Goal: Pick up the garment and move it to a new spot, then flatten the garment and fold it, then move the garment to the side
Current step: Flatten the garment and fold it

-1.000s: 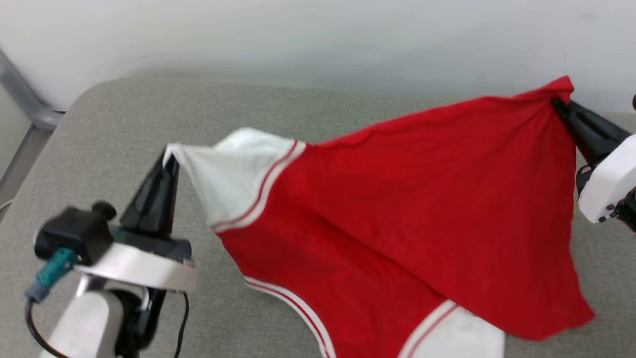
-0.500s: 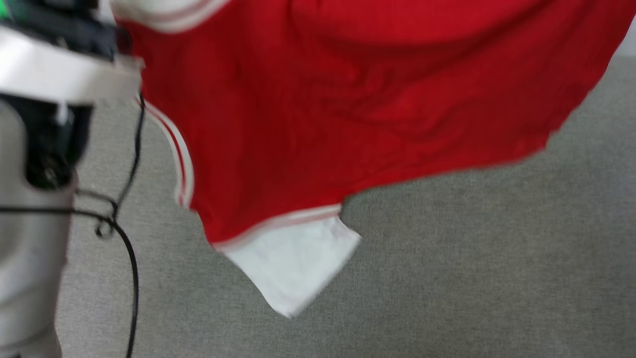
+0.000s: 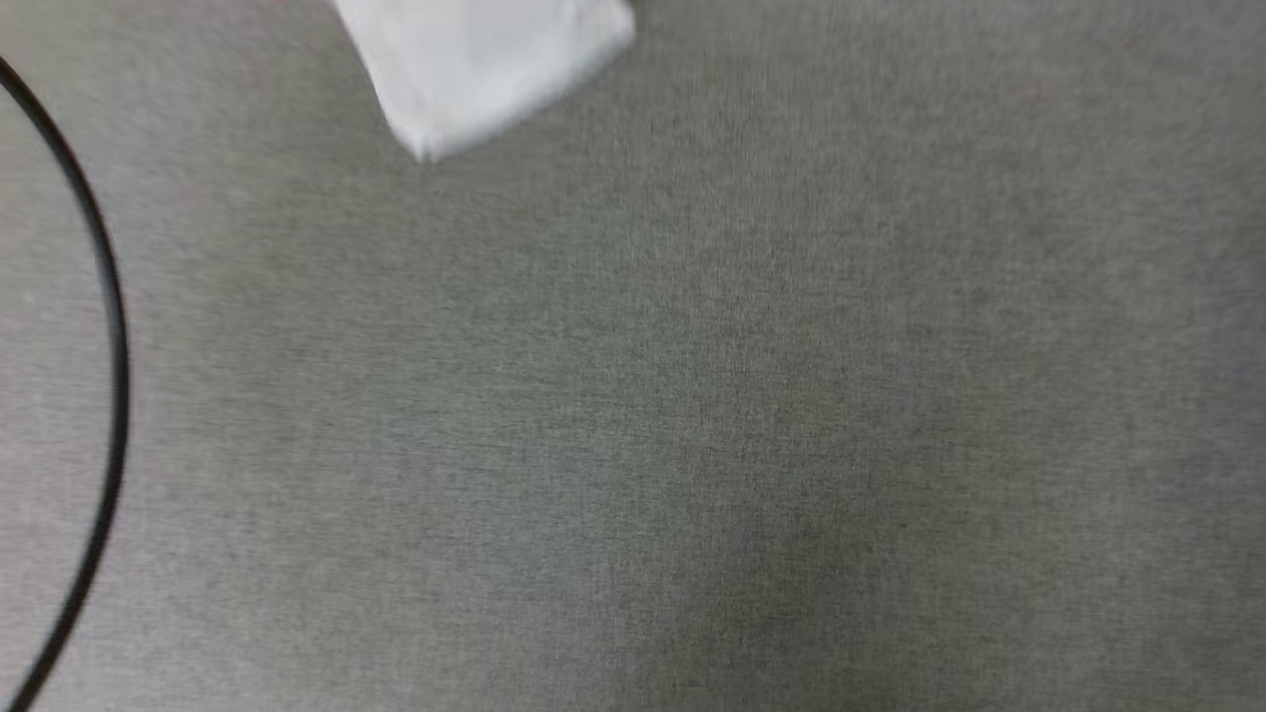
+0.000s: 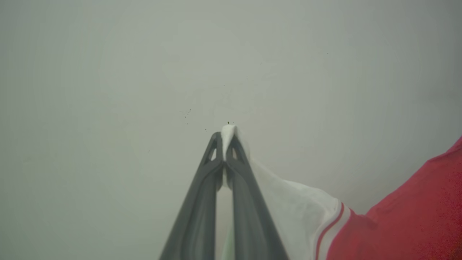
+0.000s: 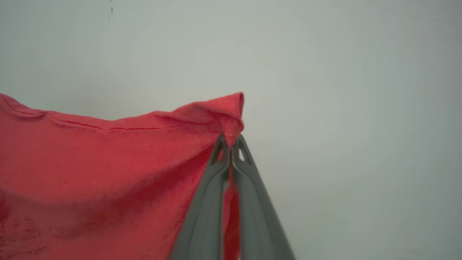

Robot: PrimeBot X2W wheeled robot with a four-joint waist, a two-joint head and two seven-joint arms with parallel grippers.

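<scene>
Both end effectors hold the jersey shirt [image 5: 90,162].
The left end effector [image 4: 226,134] is closed on the white sleeve [image 4: 288,206] tip; the right end effector [image 5: 231,139] is closed on a red corner. A white fabric corner [image 3: 475,59] overlies the grey cushion [image 3: 692,396].

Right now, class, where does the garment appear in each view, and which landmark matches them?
Head view: garment, a white sleeve tip at the top edge, left of centre, against grey upholstery.
Left wrist view: white sleeve corner pinched in the left gripper at centre; red body lower right.
Right wrist view: red corner pinched in the right gripper at centre; cloth spreads left.
Shared landmark: pale wall behind it in both wrist views.
</scene>
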